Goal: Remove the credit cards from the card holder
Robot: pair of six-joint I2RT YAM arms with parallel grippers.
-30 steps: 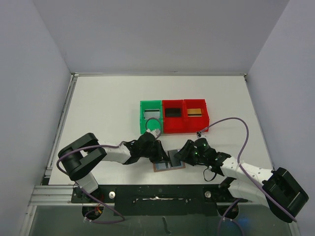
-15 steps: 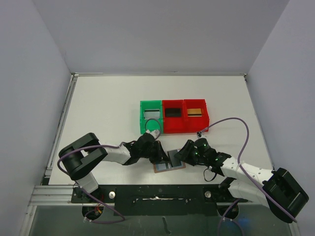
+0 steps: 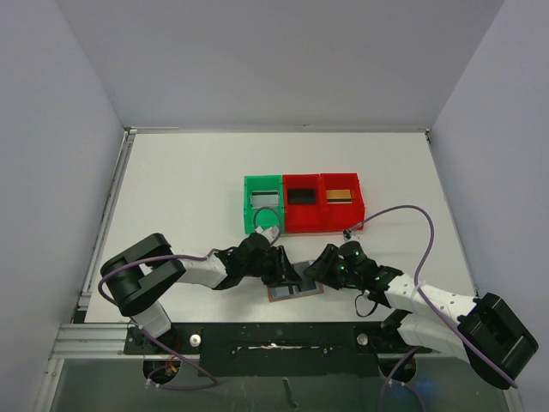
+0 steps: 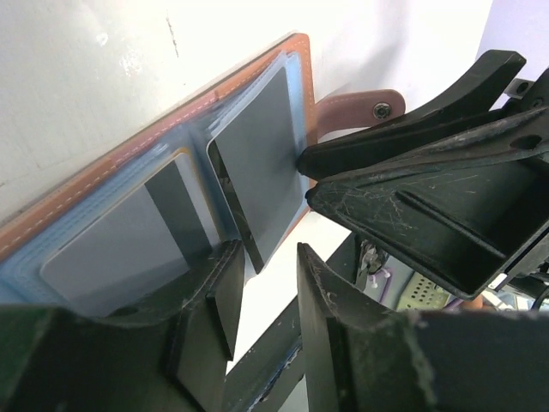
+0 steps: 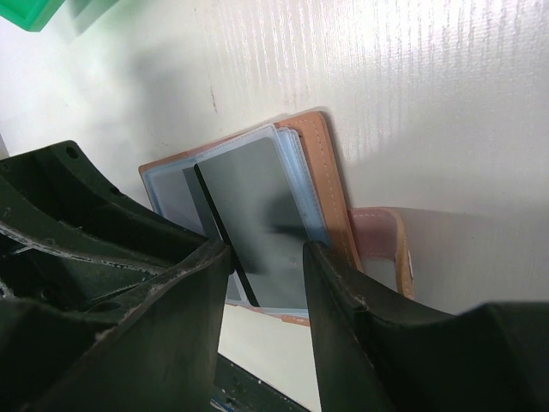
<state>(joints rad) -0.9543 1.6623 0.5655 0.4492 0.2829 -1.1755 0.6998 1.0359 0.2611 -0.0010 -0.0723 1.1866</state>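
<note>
One open card holder [image 3: 296, 291], three bins [image 3: 262, 180], left pincer [image 4: 268, 257] and right pincer [image 5: 266, 253] both part-open, seemingly empty

From above, the two arms' jaws hide the far left and far right parts of the flat brown leather card holder [image 3: 296, 293], leaving the middle and a near strip. In the left wrist view, dark fingers [image 4: 206, 326] cover its lower part, and the view's left edge crops it.
</note>
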